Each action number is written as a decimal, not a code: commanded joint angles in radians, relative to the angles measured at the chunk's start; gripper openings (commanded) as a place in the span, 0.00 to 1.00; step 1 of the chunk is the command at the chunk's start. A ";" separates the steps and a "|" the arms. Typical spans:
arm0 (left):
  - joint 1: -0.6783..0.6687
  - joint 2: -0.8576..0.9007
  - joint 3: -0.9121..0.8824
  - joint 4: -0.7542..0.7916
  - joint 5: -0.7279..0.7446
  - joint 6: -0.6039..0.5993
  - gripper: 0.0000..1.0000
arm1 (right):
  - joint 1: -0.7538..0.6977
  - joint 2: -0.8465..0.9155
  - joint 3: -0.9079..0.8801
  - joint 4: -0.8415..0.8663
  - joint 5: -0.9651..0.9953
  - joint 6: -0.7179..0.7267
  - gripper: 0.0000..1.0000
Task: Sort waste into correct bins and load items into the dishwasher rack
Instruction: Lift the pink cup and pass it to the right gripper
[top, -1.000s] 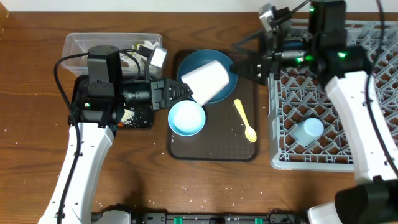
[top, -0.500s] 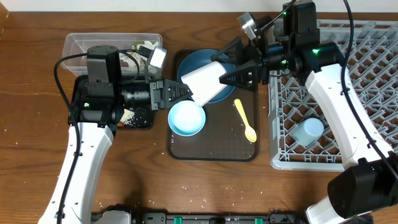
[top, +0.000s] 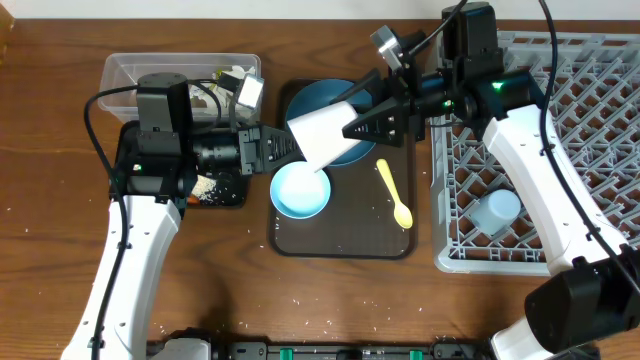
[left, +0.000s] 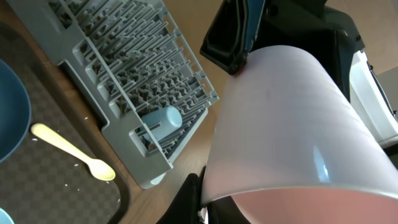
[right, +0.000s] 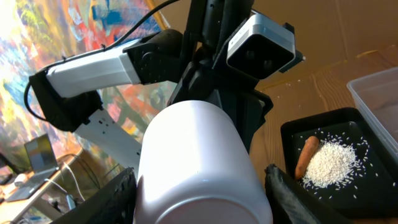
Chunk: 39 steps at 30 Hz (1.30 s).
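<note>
Two hands share the pink cup (top: 322, 135): left hand (top: 288, 148) clamped on its rim, right hand (top: 351, 113) straddling its base, grip unclear.

My black fingers (right: 291, 200) flank a pale pink plastic cup (right: 196, 168); behind, a shallow black tray (right: 293, 134) holds white rice (right: 333, 163) and an orange-brown food piece (right: 306, 155).
</note>
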<state>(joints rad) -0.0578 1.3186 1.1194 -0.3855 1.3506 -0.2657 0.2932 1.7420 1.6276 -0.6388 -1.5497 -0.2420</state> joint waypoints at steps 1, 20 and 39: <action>-0.009 -0.005 0.003 0.006 0.034 -0.002 0.06 | 0.015 0.003 -0.004 -0.001 -0.010 -0.017 0.38; -0.009 -0.005 0.003 0.006 0.026 -0.002 0.06 | 0.053 0.003 -0.004 -0.140 0.024 -0.122 0.61; -0.009 -0.005 0.003 0.006 0.026 -0.002 0.06 | 0.082 0.003 -0.004 -0.278 0.027 -0.247 0.57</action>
<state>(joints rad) -0.0498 1.3186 1.1187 -0.3927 1.3510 -0.2653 0.3077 1.7420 1.6276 -0.9081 -1.5265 -0.4545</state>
